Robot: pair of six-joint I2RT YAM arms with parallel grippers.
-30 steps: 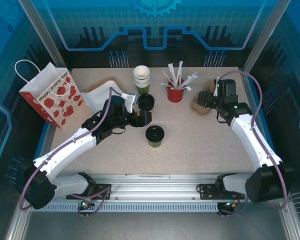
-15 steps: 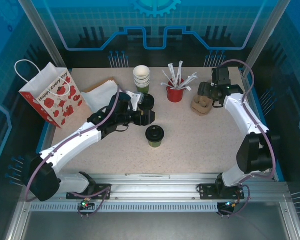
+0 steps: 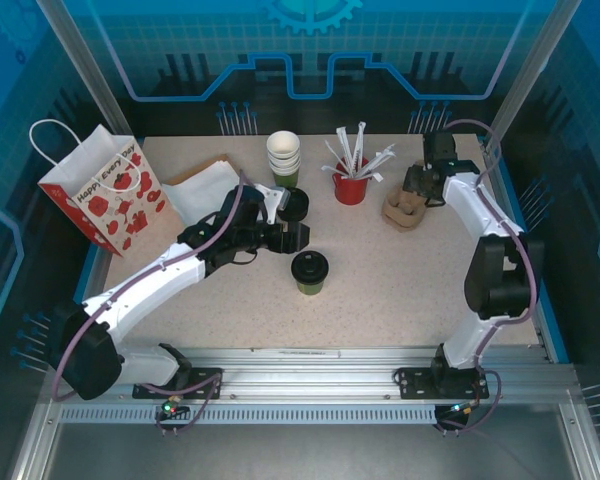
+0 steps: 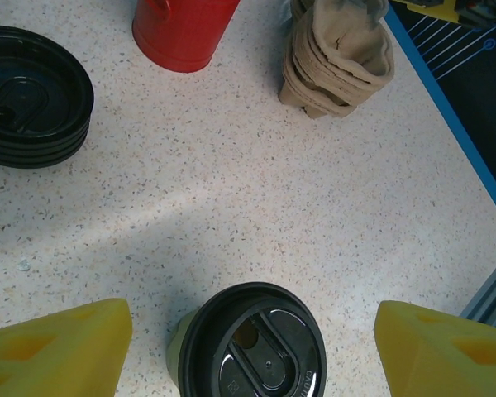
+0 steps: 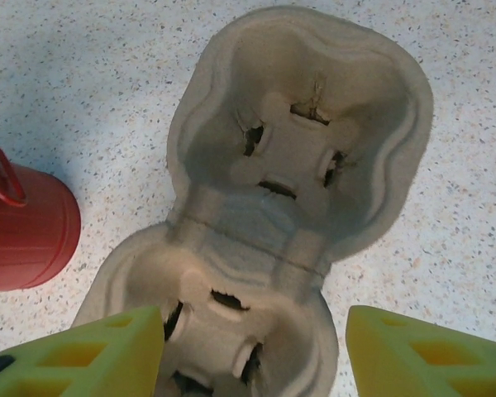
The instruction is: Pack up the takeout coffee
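Packing barely begun: the small olive-green paper cup with black plastic lid (image 3: 309, 270) stands unpacked on the speckled surface (image 3: 400, 290), below and between the left gripper's (image 3: 288, 236) wide-spread jaws. The right gripper (image 3: 417, 190), jaws apart, hangs over the stacked brown pulp cup carriers (image 5: 298, 149).

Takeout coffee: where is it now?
In the top view the takeout coffee stands mid-table beside the left gripper, nearer than the stack of black lids.

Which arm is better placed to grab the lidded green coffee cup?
Left. In its wrist view the coffee cup sits framed between its open jaws; the right arm is over the pulp carrier stack, farther away.
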